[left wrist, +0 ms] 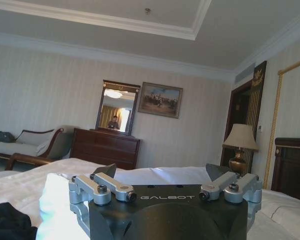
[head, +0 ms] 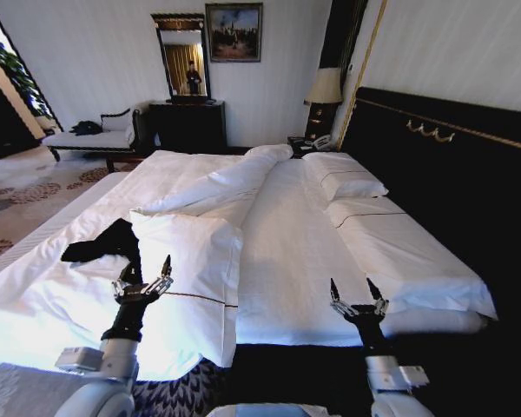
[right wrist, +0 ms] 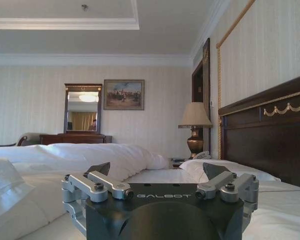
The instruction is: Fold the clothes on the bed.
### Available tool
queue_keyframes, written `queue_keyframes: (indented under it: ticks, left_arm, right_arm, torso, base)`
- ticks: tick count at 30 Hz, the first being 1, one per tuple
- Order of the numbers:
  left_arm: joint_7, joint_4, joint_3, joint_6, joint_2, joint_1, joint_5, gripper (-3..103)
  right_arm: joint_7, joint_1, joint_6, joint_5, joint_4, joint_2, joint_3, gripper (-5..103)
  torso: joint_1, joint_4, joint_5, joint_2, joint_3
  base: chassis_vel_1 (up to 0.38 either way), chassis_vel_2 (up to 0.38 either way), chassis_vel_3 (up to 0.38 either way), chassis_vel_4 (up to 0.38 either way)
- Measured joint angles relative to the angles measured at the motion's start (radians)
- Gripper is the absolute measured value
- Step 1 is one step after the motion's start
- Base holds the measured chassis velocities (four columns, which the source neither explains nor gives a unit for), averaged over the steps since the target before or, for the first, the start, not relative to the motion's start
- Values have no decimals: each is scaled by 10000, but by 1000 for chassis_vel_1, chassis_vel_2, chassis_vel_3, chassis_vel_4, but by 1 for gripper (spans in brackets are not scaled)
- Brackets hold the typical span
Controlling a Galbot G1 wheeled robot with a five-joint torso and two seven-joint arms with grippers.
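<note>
My left gripper [head: 144,276] hangs above the near left part of the bed [head: 286,252], its fingers spread wide with nothing between them. In the left wrist view the same gripper [left wrist: 160,172] shows its two dark fingertips [left wrist: 106,171] standing well apart over the white bedding. My right gripper [head: 358,295] hovers over the near edge of the bed, toward the right, fingers likewise spread and empty; in the right wrist view that gripper [right wrist: 157,171] points along the mattress toward the far wall.

Just beyond my left gripper lies the black T-shirt [head: 104,243], crumpled on the white duvet [head: 200,187] close to the bed's left edge. Its dark fabric [left wrist: 7,222] also shows at a corner of the left wrist view. I cannot make out any lettering on it. Right beside it, toward the middle of the bed, a white pillow [head: 195,278] lies across the folded-back duvet.

Farther up, against the dark headboard [head: 443,165] on the right, more white pillows [head: 347,178] lie in a row. At the far corner of the bed a lamp [head: 323,100] stands on a nightstand. Against the far wall stand a dark dresser [head: 187,126] with a mirror [head: 182,61] above it, a framed painting [head: 234,32] beside the mirror, and a pale bench [head: 95,135] to the left.
</note>
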Motion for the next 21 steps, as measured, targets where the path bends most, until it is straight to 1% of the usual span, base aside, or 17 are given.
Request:
queue_keyframes:
  ticks: [3,5,8,12,16,21]
  left_arm:
    - [-24,-90,219,78,-326,29,225,100]
    - [-20,-81,257,64,-398,-14,302,100]
    - [-29,15,234,40,-657,-374,343,100]
    - [-37,43,165,130,-762,-523,409,100]
    - [-31,31,19,180,-815,-443,658,100]
    - [-35,-101,-69,168,-931,-284,735,100]
  right_arm:
    - [0,160,7,63,-41,58,-7,100]
    - [1,212,7,101,-40,96,-9,100]
    - [-16,251,55,44,24,198,-43,100]
    - [-44,244,148,-74,80,400,-48,100]
    - [-103,118,176,-256,307,585,-57,100]
    - [-162,50,236,-403,445,682,-63,100]
  torso:
    - [-1,3,1,-1,0]
    - [-1,3,1,0,0]
    - [0,1,-1,0,0]
    - [0,1,3,-1,0]
    - [0,0,2,-1,0]
    - [0,1,-2,0,0]
  base:
    - [0,0,0,0]
    - [0,0,0,0]
    - [0,0,0,0]
    - [0,0,0,0]
    - [56,63,-56,-72]
    - [66,96,-72,-110]
